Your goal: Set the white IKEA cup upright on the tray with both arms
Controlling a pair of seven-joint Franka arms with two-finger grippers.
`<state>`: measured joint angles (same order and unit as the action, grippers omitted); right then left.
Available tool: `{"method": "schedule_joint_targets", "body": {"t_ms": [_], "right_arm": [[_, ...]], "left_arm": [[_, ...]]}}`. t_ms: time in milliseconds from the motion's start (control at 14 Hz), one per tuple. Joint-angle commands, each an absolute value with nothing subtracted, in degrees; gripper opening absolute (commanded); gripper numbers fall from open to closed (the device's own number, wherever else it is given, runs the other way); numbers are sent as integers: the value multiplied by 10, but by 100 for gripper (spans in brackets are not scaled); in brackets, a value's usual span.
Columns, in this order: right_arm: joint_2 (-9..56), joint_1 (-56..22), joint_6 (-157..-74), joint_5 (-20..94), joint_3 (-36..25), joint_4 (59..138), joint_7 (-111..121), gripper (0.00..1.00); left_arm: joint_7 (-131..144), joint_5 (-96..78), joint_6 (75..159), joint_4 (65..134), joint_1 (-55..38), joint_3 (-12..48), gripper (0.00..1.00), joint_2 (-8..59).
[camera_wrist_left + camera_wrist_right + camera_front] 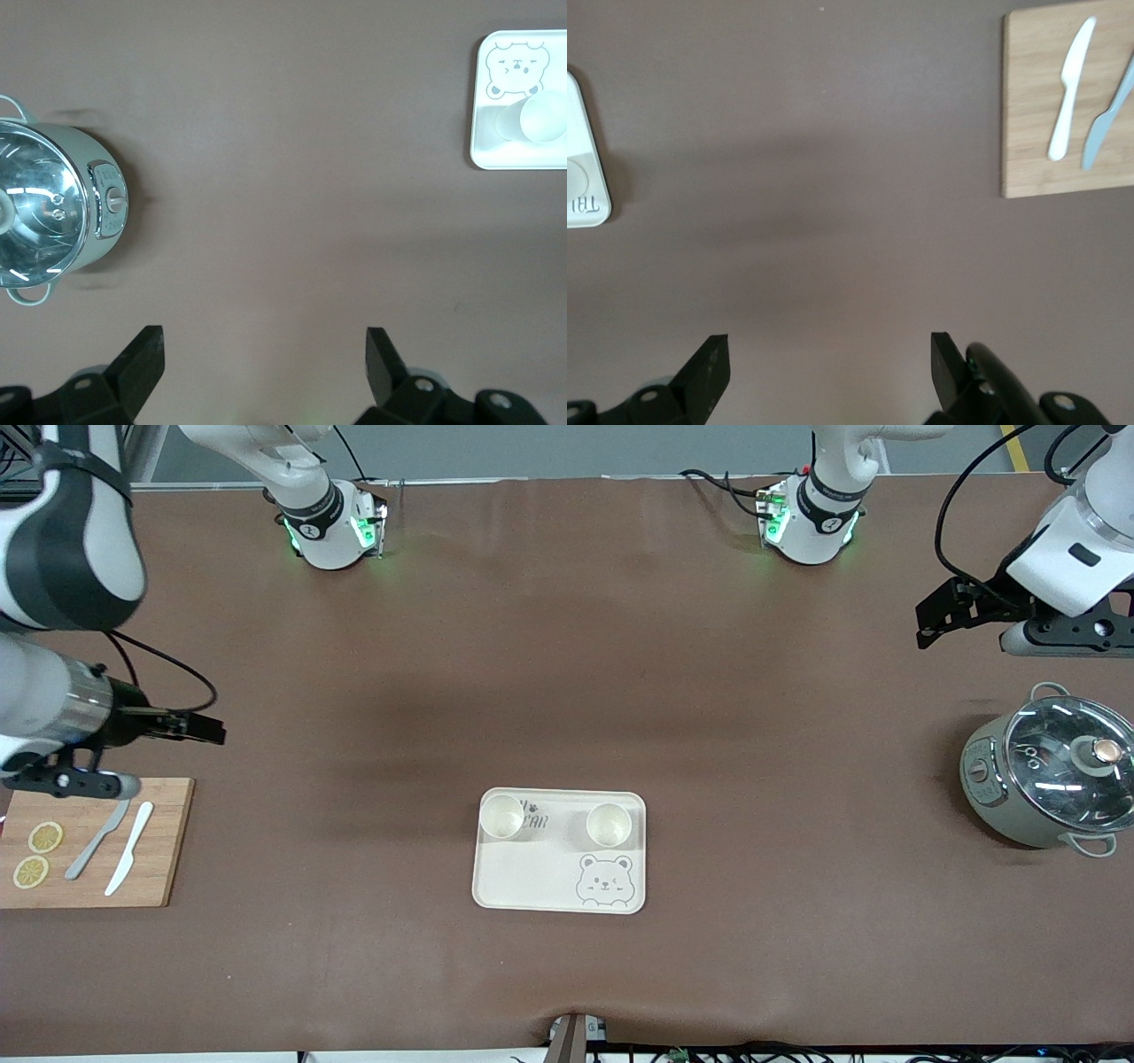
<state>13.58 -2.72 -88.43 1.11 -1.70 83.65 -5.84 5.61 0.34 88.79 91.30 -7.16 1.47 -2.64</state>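
2 white cups (502, 817) (609, 825) are seen upright on the tray (532, 877). They are judged light, stiff and slippery, best gripped at the rim. The right gripper (202, 728) and left gripper (941, 615) are held released, empty, well apart from them.

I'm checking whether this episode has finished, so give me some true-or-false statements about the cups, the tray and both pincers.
1. Two white cups stand upright on the tray. True.
2. The left pincer holds a cup. False: it is open and empty, up over bare table by the pot.
3. The right pincer is open. True; it hangs by the cutting board.
4. The cups sit over the bear drawing. False: they sit along the tray's edge farther from the front camera.
5. Two knives lie on the tray. False: they lie on the cutting board.
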Motion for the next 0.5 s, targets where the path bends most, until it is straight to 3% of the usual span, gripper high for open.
{"method": "schedule_joint_targets", "body": {"t_ms": [0, 429], "right_arm": [[63, -21, -893, -8, -6, 888, -33, 100], [22, 14, -826, -6, -7, 862, 94, 100]], "left_arm": [[59, 4, 884, 903, -67, 18, 100, -27], [62, -2, 890, 902, -65, 13, 100, -26]]}}
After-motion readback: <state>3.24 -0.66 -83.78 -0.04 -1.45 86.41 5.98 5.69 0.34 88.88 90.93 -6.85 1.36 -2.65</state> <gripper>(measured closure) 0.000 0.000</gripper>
